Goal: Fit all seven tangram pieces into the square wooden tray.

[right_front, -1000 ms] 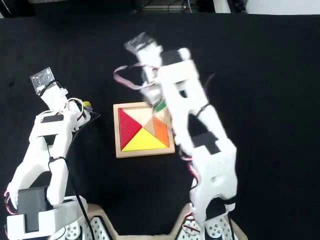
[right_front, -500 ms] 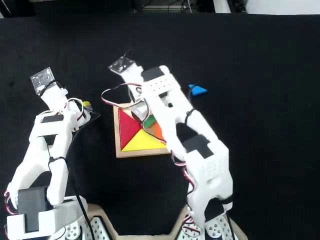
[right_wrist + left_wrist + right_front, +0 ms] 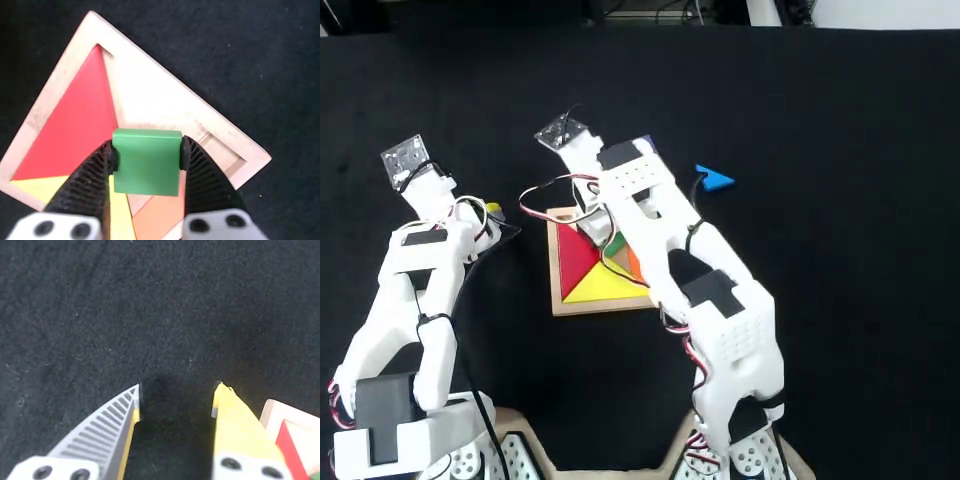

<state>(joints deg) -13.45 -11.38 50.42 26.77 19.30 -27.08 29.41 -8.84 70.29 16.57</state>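
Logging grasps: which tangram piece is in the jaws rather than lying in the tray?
The green square, held by the right gripper over the tray; the red piece, yellow piece and orange piece lie flat inside it.

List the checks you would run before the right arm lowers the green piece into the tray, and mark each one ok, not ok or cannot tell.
1. Green piece clamped in the right gripper: ok.
2. Piece hanging over the wooden tray: ok.
3. Bare wood free beside the red triangle: ok.
4. Piece's edges lined up with that bare area: cannot tell.
5. Left gripper out of the way: ok; it is open over the black table, beside a tray corner.
6. Every piece in the tray: not ok; the blue triangle lies outside on the table.
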